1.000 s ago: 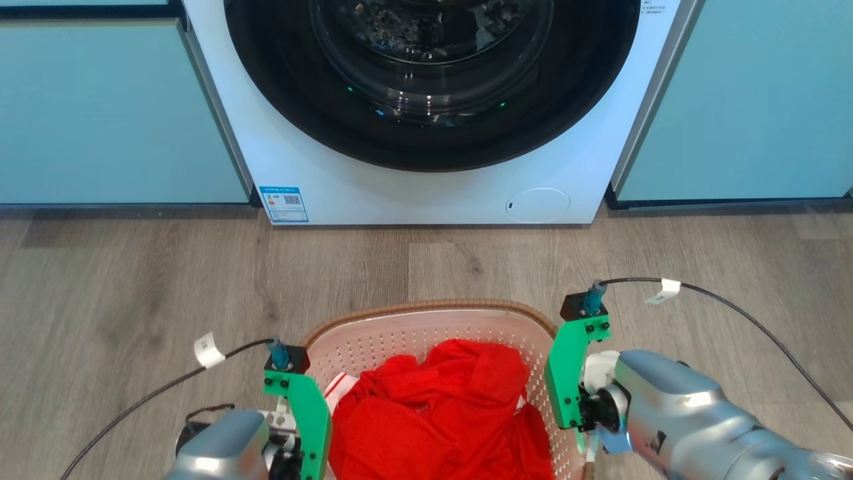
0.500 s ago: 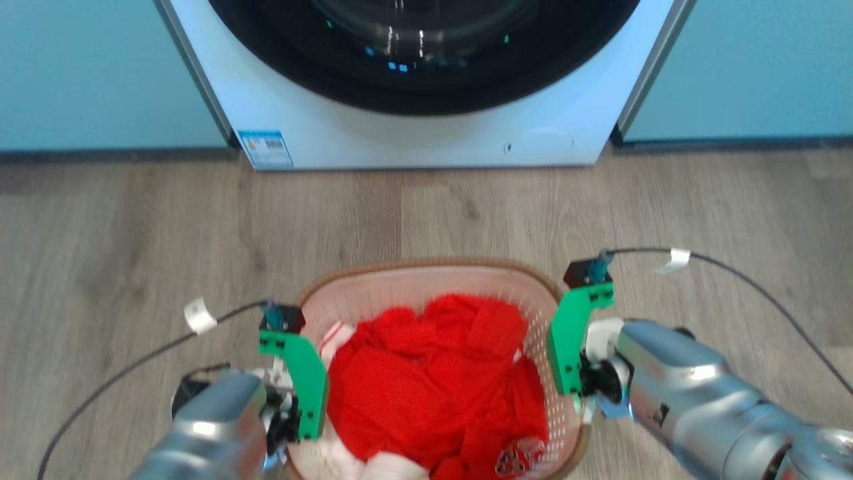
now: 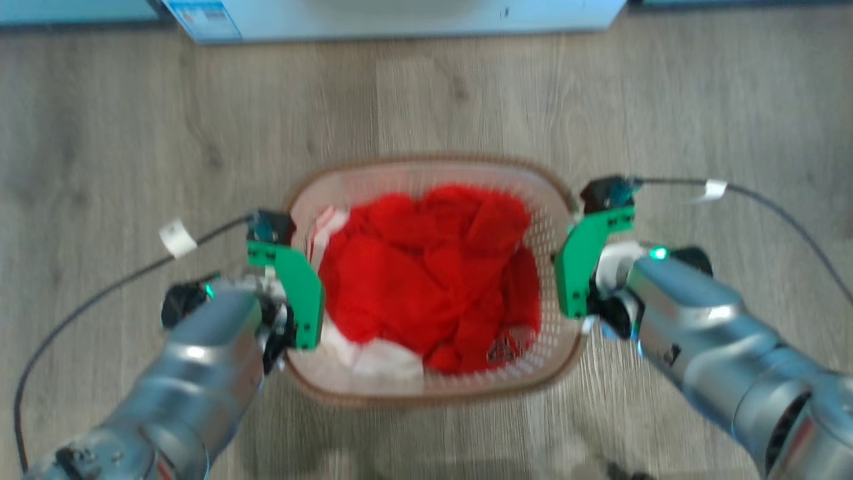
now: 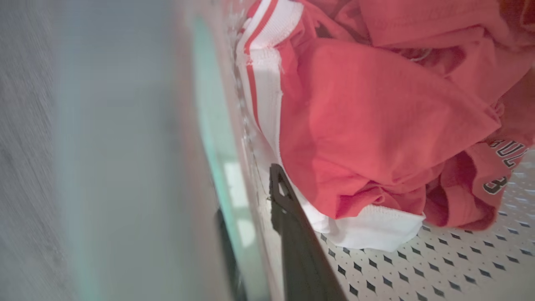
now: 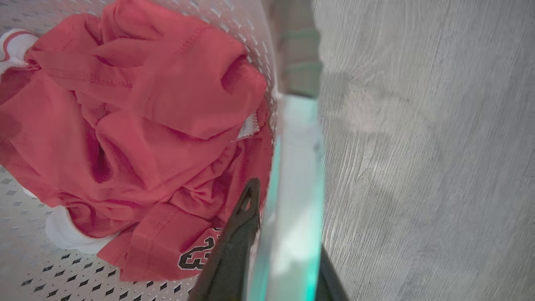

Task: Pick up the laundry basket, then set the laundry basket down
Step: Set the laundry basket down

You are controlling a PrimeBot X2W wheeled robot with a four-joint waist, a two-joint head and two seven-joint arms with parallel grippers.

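The laundry basket (image 3: 426,162), white and perforated with a brown rim, is held between my two arms and holds a red jersey (image 3: 426,267) with white trim. My left gripper (image 3: 298,333) is at its left wall. In the left wrist view one dark finger (image 4: 292,234) is inside the basket (image 4: 418,267) and the other is outside, clamped on the wall. My right gripper (image 3: 578,313) grips the right wall the same way, with one finger (image 5: 238,234) inside the basket (image 5: 42,259). I cannot tell whether the basket touches the floor.
The white base of a washing machine (image 3: 400,17) lies along the top edge. Grey wood floor (image 3: 700,100) surrounds the basket. Black cables (image 3: 100,293) (image 3: 786,220) run from the left wrist and the right wrist across the floor.
The whole head view has tilted down: the washing machine slid to the top edge and the entire basket came into view. Both grippers stay clamped on its side walls.
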